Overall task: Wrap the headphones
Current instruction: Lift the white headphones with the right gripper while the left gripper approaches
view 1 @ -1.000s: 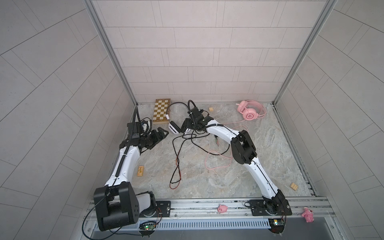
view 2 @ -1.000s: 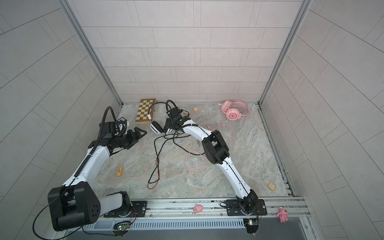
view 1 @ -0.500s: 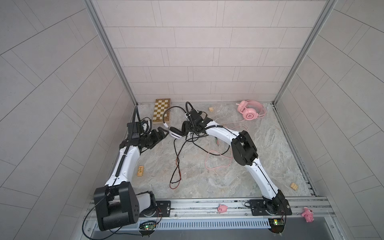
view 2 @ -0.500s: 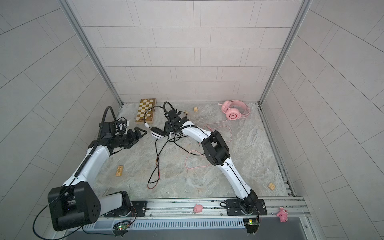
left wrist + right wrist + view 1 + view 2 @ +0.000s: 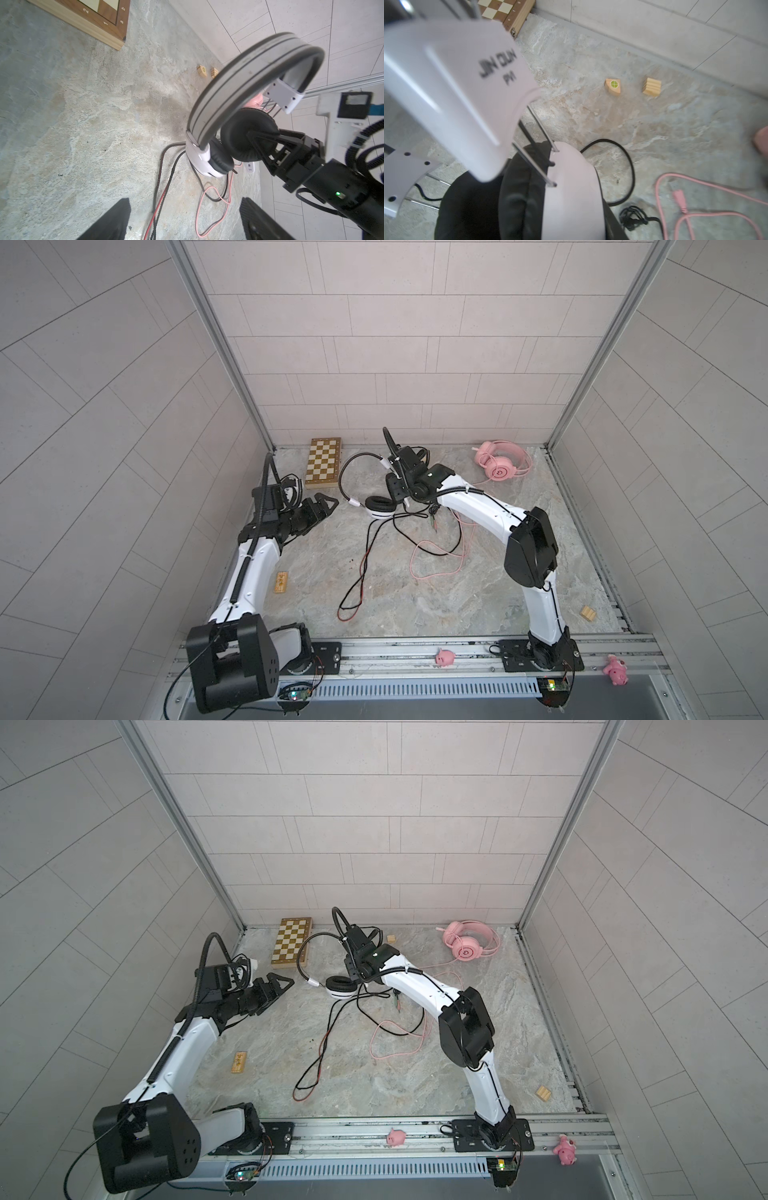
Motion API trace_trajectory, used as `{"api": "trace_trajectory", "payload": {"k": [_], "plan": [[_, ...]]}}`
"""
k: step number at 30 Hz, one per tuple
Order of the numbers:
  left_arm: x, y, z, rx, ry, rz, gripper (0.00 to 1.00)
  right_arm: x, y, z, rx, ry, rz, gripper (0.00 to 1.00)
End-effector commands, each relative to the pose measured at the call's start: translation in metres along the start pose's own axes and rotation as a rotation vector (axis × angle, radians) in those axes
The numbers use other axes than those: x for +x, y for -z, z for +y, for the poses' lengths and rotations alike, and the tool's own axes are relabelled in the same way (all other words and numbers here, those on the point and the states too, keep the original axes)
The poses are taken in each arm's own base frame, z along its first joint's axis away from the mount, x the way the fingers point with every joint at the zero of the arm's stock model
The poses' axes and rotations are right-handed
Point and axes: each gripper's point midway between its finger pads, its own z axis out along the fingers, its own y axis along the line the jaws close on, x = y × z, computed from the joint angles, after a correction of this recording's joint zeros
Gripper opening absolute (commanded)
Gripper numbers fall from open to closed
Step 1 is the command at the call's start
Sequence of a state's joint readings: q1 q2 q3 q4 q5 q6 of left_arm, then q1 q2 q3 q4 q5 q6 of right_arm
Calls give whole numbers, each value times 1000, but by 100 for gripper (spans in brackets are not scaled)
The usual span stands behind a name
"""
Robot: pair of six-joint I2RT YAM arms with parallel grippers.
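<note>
Right gripper (image 5: 252,138) had clamped onto white headset (image 5: 379,506) at frame center since earlier; left gripper (image 5: 326,504) gaped wide, empty.

Marbled stone counter (image 5: 415,605). Folded chessboard (image 5: 323,462) far left, pink headset (image 5: 500,464) far right. Black-and-red cord (image 5: 362,572) and pink cord (image 5: 412,566) trail mid-counter. Wooden bar (image 5: 281,583) near left, wooden block (image 5: 588,612) near right.

Left arm (image 5: 253,572) and right arm (image 5: 478,508): white shells, black joint housings, ribbed black hose (image 5: 263,493) over each wrist, black triangular-frame jaws, screwed-down black base plates (image 5: 513,659).
</note>
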State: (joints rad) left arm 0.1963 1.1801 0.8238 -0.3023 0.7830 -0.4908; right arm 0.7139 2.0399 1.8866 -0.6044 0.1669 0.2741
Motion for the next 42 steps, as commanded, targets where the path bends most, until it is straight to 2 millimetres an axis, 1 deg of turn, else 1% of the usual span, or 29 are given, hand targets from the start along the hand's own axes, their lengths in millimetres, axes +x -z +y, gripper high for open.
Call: {"api": "trace_trajectory", "payload": {"k": [1,3,6,9,10,13,16,19,21,24,27,30,34,38,42], "plan": [[-3,8,-15,54,-46,-34,87,16,29,-5,88,244,23,29],[-3,11,-24,77,-77,-46,86,28,33,-12,145,272,43,29],[0,14,-35,101,-132,-57,86,39,41,-16,153,292,60,29],[7,14,-51,142,-192,-44,83,50,50,-20,152,288,80,29],[11,14,-55,154,-212,-36,82,55,52,-21,151,282,84,27],[23,9,-66,165,-275,-15,76,66,58,-22,137,254,70,27],[41,6,-74,150,-368,23,75,74,63,-18,89,247,45,26],[58,2,-71,66,-452,77,75,70,74,-11,22,250,-5,26],[65,-1,-70,44,-481,105,75,65,84,-6,-19,240,-42,27],[71,-5,-67,14,-502,137,75,58,101,3,-92,218,-91,27],[71,-5,-65,-13,-513,144,75,55,111,13,-156,210,-114,27],[69,-3,-62,-42,-515,130,73,60,114,31,-218,253,-95,27],[64,4,-62,-67,-530,97,73,69,110,49,-192,368,-36,27],[60,9,-59,-97,-542,67,69,68,104,56,-139,428,-23,27],[58,9,-49,-158,-533,73,59,61,107,60,-154,403,-56,27]]}}
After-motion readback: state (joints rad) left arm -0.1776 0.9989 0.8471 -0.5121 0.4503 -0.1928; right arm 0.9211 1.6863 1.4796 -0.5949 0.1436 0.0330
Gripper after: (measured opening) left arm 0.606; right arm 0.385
